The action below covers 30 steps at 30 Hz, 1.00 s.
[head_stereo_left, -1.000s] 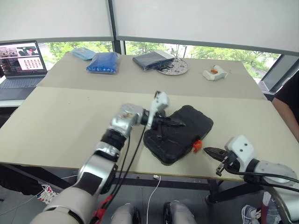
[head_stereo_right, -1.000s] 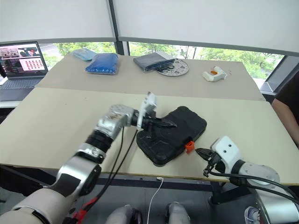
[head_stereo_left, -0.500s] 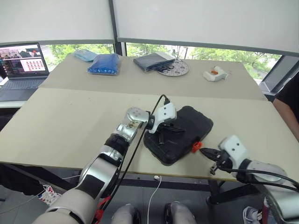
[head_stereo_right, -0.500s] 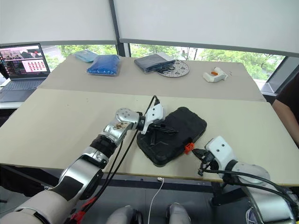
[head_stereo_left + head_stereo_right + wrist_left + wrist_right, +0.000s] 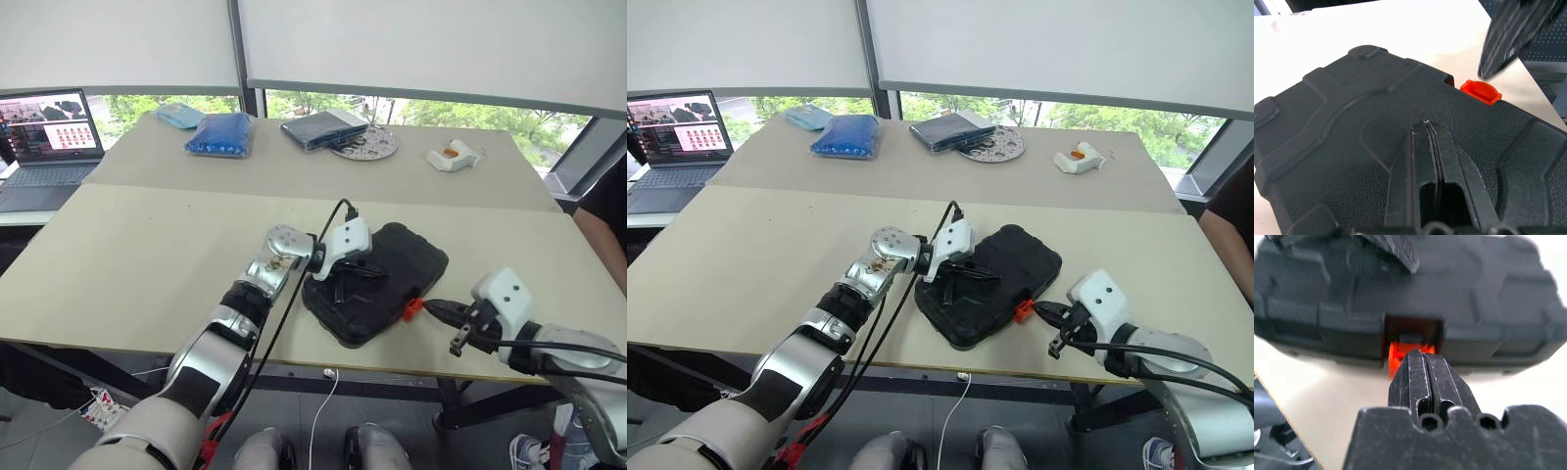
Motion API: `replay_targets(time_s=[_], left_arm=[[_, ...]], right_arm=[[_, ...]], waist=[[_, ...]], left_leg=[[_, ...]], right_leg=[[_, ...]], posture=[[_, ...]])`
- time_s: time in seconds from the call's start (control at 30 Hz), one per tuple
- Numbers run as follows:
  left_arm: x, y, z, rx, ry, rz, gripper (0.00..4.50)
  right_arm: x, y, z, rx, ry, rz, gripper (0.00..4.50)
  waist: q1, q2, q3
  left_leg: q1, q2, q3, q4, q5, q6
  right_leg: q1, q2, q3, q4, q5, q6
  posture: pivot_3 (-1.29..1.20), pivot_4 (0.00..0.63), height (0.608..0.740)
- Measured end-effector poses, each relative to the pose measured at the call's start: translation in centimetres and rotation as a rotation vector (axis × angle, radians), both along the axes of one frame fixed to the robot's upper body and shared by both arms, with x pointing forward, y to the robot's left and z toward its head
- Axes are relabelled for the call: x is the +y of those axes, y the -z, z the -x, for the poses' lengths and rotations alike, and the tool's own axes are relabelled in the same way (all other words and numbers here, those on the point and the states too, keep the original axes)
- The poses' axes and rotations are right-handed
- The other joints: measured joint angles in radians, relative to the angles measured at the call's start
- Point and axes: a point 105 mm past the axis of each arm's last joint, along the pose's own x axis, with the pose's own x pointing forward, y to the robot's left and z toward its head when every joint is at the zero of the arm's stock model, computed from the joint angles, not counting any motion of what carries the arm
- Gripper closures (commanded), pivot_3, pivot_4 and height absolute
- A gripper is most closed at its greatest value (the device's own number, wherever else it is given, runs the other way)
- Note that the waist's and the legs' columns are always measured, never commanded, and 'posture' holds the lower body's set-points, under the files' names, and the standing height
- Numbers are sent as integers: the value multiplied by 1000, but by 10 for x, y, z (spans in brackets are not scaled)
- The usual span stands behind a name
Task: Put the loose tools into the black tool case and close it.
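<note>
Left gripper (image 5: pixel 364 271) lay on top of the case (image 5: pixel 392 277), fingers pressed together, holding nothing; in its wrist view I saw the two fingers (image 5: pixel 1427 161) flat against the textured lid. Right gripper (image 5: pixel 438 309) sat just beside the orange latch (image 5: pixel 413 307), also pinched shut and empty; whether its tips touched the latch I could not tell.

Case was closed, lying near the front edge of the table (image 5: pixel 147 264), at an angle to that edge, latch side toward the right arm.

I found no brand or lettering on the case in any view. The laptop (image 5: pixel 44 132) at far left showed a screen of small pictures, text too small to read.

Right wrist view was blurred on the case but showed the latch (image 5: pixel 1410 352) in its recess, straight past the fingertips. Left wrist view showed the latch (image 5: pixel 1480 91) sticking out past the lid's edge, with the other gripper a dark blur beyond. The head views alone gave the back table: blue bag (image 5: pixel 217 132), dark pouch (image 5: pixel 323 127), round plate (image 5: pixel 364 143), small white-and-orange item (image 5: pixel 452 155). A person's arm was cut off at the right edge.
</note>
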Motion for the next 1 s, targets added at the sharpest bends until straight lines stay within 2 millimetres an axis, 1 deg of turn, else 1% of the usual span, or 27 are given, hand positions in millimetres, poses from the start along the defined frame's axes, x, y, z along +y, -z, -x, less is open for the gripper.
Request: replay_targets(time_s=[0.1, 0.23, 0.3, 0.37, 0.43, 0.53, 0.67, 0.87, 0.9, 1.0], left_arm=[[2, 0, -1, -2, -5, -2, 4457], [2, 0, -1, -6, -5, -1, 4457], [2, 0, -1, -8, -4, -1, 4457], [2, 0, -1, -10, -3, -1, 4457], [2, 0, -1, -15, -1, -3, 4457], [0, 0, 0, -44, 14, -15, 4457], [-2, -1, 2, -76, 34, -22, 4457], [0, 1, 1, -117, 52, -48, 4457], [-1, 1, 1, -128, 57, -58, 4457], [-2, 2, 0, -148, 66, -70, 4457]], right_arm=[[-6, 7, 4, 29, 22, 4, 4500], [-16, 6, 7, 25, 62, 5, 4500], [-17, 7, 7, 26, 73, 4, 4500], [-13, 10, 6, 31, 76, -7, 4500], [-5, 17, 5, 42, 67, -24, 4500], [5, 24, -5, 48, 65, -35, 4500], [9, 24, -18, 25, 74, -21, 4500], [14, 22, -26, 45, 74, -24, 4500], [16, 21, -27, 52, 77, -36, 4500], [18, 17, -30, 52, 81, -38, 4500]], waist=[[-2, 0, 0], [-2, 0, 0], [-2, 0, 0], [-2, 0, 0], [-2, 0, 0], [-1, 0, 0], [-1, 1, -1], [-7, 1, -1], [-9, 1, -1], [-12, 5, -3]], left_leg=[[0, 0, 0, 0, 0, 0], [0, 0, 0, 0, 0, 0], [0, 0, 0, 0, 0, 0], [1, 0, 0, 0, 0, 0], [0, 0, 0, 0, 0, 0], [0, 0, 0, 0, 0, 1], [0, 0, 0, 0, 0, 0], [0, 0, 0, 0, -1, 1], [1, 0, 0, 0, -2, 4], [1, 0, 0, 0, -3, 5]], right_leg=[[0, 0, 0, 0, 0, 0], [0, 0, 0, 0, 0, 0], [0, 0, 0, 0, 0, 0], [0, 0, 0, 0, 0, 0], [0, 0, 0, 0, 0, 0], [0, 0, 0, 0, 0, 0], [0, 0, 0, 0, 0, 0], [0, 0, 0, 0, 0, 0], [0, 0, 0, 0, 0, 0], [0, 0, 0, 0, 0, 0]], posture=[[0, 150, 718], [0, 150, 718], [0, 150, 718], [0, 150, 718], [0, 150, 718], [0, 150, 718], [0, 150, 718], [0, 150, 718], [0, 150, 718], [0, 150, 718]])
